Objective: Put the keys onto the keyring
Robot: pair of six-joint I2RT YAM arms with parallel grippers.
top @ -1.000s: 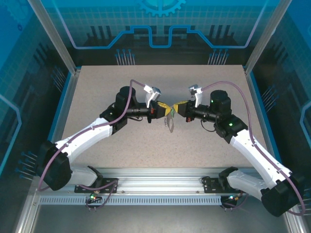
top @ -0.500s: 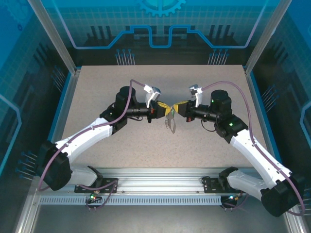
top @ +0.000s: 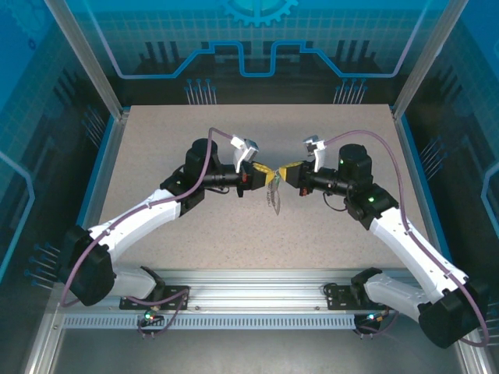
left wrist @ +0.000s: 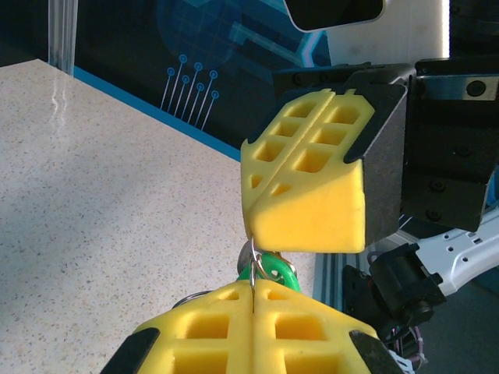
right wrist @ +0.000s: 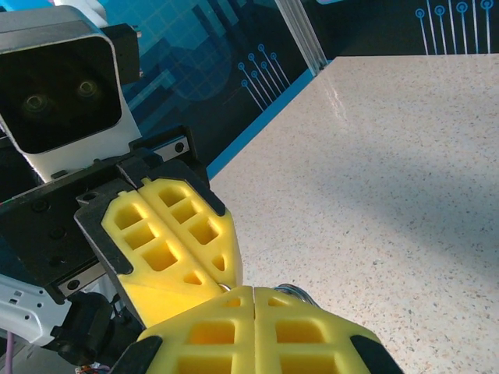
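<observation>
Both grippers meet tip to tip above the middle of the table. My left gripper (top: 263,173) (left wrist: 253,294) is shut on a thin silvery wire of the keyring (left wrist: 255,265). The key's green head (left wrist: 277,273) sits just beyond its tips, against that wire; the blade is hidden. My right gripper (top: 283,171) (right wrist: 255,294) is shut too, its fingers (left wrist: 312,210) touching the same wire from the other side, with silvery coils of the keyring (right wrist: 295,291) showing past its tip. The keyring's grey loop (top: 273,199) hangs below the two tips.
The speckled table (top: 195,125) lies open on all sides of the grippers. Blue transparent walls (top: 257,47) and aluminium posts (top: 90,70) close the cell. A metal rail (top: 249,284) with the arm bases runs along the near edge.
</observation>
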